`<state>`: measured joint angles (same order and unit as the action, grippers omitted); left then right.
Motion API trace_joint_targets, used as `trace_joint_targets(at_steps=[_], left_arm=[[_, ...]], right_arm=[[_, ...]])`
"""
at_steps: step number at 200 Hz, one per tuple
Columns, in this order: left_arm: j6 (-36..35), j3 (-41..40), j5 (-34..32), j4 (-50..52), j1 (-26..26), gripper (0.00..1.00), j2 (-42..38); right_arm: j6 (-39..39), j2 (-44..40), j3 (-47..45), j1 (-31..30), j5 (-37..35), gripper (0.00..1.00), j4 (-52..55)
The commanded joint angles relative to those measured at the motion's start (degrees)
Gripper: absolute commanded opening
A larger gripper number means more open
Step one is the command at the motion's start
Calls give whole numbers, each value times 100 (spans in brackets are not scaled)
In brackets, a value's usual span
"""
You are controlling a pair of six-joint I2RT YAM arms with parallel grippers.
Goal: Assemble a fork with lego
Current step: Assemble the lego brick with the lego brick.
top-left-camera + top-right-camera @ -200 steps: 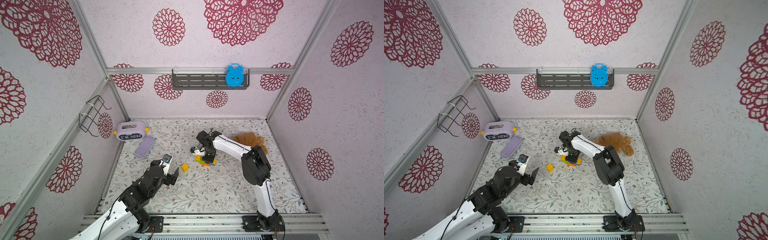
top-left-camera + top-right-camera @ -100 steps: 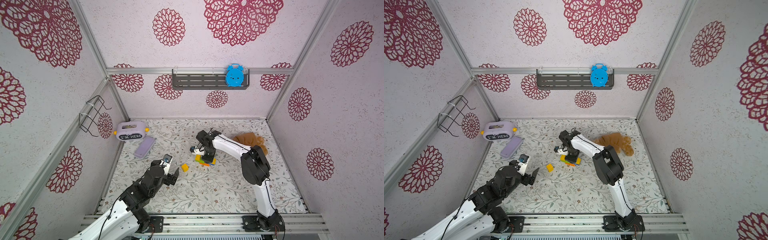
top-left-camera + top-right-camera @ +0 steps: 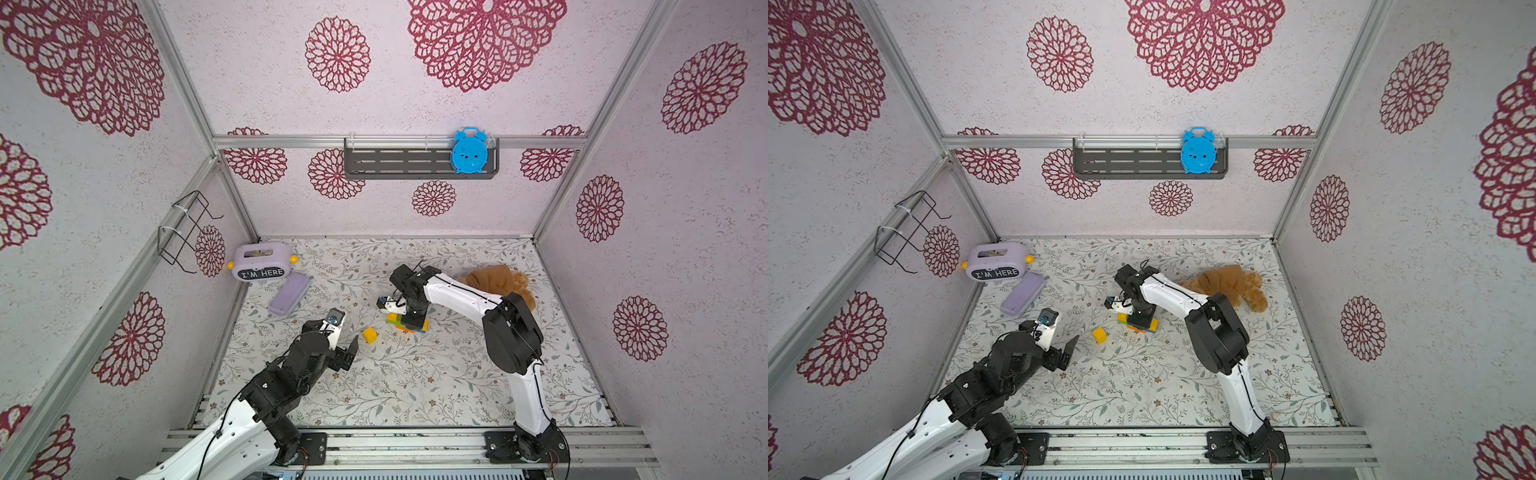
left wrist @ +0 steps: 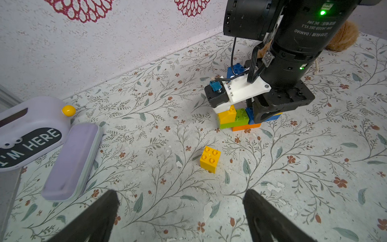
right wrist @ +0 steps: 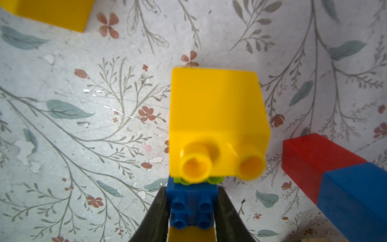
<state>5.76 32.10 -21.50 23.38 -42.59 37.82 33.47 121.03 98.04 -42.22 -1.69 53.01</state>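
Observation:
The partly built fork (image 3: 405, 326) (image 3: 1138, 325) stands mid-mat: a yellow brick (image 4: 226, 115), lime green (image 4: 240, 117), orange (image 4: 245, 126) and a blue brick (image 5: 191, 201). My right gripper (image 5: 191, 209) (image 3: 411, 322) points straight down and is shut on that blue brick. A joined red-and-blue piece (image 5: 335, 167) lies on the mat beside it. A loose yellow lego brick (image 3: 369, 335) (image 4: 210, 159) sits studs up just to the left. My left gripper (image 4: 180, 201) (image 3: 349, 351) is open and empty, short of that brick.
A lavender "I'M HERE" box (image 3: 262, 264) and a flat lavender case (image 3: 289, 294) sit at the back left. A brown plush toy (image 3: 498, 280) lies behind the right arm. A wire rack (image 3: 187, 228) hangs on the left wall.

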Motion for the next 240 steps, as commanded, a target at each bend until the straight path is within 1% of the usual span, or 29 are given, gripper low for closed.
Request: trace_joint_targets(at_steps=[1, 35, 55, 80, 98, 177, 216, 240], left_arm=[[-27, 59, 31, -88, 40, 97, -2], [80, 38, 96, -41, 39, 97, -37], [173, -22, 158, -126, 41, 97, -18], [378, -107, 432, -278, 40, 97, 24], [340, -133, 600, -376, 41, 97, 57], [259, -142, 417, -342, 40, 97, -38], [277, -116, 409, -314, 40, 97, -29], [277, -116, 409, -307, 40, 97, -30]], right_arm=[[53, 270, 61, -35, 176, 29, 235], [-59, 608, 157, -27, -3, 29, 425], [-104, 765, 130, -23, 25, 29, 489], [-121, 933, 78, -19, 97, 29, 509], [-112, 1066, 71, -23, 122, 29, 533], [-171, 1425, -75, -23, 30, 29, 684], [-454, 1533, -392, -59, -204, 29, 398], [-659, 1628, -403, -59, -359, 29, 394]])
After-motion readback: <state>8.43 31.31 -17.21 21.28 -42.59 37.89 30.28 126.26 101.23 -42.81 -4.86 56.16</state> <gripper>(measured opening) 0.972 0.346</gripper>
